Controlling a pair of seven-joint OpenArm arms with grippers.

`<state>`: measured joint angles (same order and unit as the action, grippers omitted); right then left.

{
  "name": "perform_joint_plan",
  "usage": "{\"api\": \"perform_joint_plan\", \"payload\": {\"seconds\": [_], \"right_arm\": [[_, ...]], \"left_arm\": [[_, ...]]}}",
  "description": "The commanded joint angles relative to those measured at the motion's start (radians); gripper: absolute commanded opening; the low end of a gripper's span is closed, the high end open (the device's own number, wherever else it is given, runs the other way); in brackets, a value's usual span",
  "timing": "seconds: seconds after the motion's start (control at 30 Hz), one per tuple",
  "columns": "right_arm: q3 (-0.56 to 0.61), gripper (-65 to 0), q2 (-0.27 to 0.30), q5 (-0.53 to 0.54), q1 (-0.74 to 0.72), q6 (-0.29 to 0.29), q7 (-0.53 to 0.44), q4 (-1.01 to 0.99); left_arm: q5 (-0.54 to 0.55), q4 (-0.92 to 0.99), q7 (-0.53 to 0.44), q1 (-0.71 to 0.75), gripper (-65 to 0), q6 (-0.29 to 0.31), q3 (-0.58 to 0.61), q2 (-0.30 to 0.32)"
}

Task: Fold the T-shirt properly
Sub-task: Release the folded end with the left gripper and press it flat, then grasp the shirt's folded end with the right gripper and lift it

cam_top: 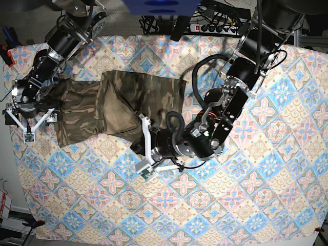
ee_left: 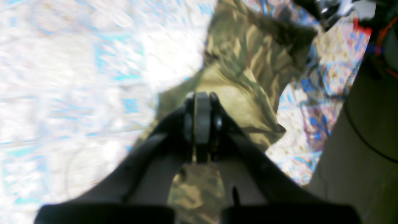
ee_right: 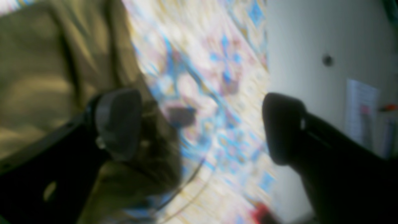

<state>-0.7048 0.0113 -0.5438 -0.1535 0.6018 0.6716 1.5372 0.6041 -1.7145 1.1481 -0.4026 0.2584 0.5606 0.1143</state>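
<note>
Left tool (ee_left: 202, 118) shut on nothing above the camouflage T-shirt (cam_top: 128, 105); right tool (ee_right: 199, 124) agape, empty, at its far edge.

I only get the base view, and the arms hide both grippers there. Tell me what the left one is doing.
Observer: In the left wrist view, the left gripper is shut on nothing, above the shirt.
Operator: Now report the right one.
Observer: The right wrist view shows the right gripper wide open, gripping nothing.
Operator: Say where its fingers are.
Observer: One finger is in front of the shirt's edge. The other is off the shirt.
</note>
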Motion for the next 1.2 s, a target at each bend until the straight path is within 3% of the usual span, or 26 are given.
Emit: {"api": "perform_joint_plan", "payload": {"seconds": [0.0, 0.07, 0.13, 0.27, 0.5, 0.77, 1.07, 1.17], "right_arm": [[-0.017, -6.0, 0.017, 0.034, -0.021, -0.009, 0.007, 0.018], [-0.049, -6.0, 0.026, 0.133, -0.027, 0.020, 0.083, 0.018], [-0.079, -6.0, 0.066, 0.236, -0.045, 0.088, 0.164, 0.015], [-0.195, -6.0, 0.137, 0.382, -0.114, 0.096, 0.316, -0.102], [-0.227, -6.0, 0.237, 0.502, -0.131, 0.096, 0.239, -0.418], [-0.224, -6.0, 0.322, 0.723, -0.126, 0.096, 0.242, -0.666], [-0.223, -6.0, 0.326, 0.730, -0.126, 0.096, 0.264, -0.769], [-0.201, -6.0, 0.286, 0.730, -0.125, 0.096, 0.323, -0.765]], "left_arm": [[0.006, -0.037, 0.013, -0.009, -65.0, 0.000, -0.035, 0.011], [0.006, -0.075, 0.056, 0.004, -65.0, 0.000, -0.084, 0.037], [0.006, -0.103, 0.088, 0.017, -65.0, 0.000, -0.110, 0.066], [0.006, -0.124, 0.103, 0.049, -65.0, 0.000, -0.135, 0.112], [0.006, -0.123, 0.102, 0.081, -65.0, 0.000, -0.147, 0.138], [0.006, -0.120, 0.099, 0.080, -65.0, 0.000, -0.147, 0.138], [0.006, -0.120, 0.099, 0.080, -65.0, 0.000, -0.147, 0.138], [0.006, -0.118, 0.099, 0.077, -65.0, 0.000, -0.147, 0.137]]}}
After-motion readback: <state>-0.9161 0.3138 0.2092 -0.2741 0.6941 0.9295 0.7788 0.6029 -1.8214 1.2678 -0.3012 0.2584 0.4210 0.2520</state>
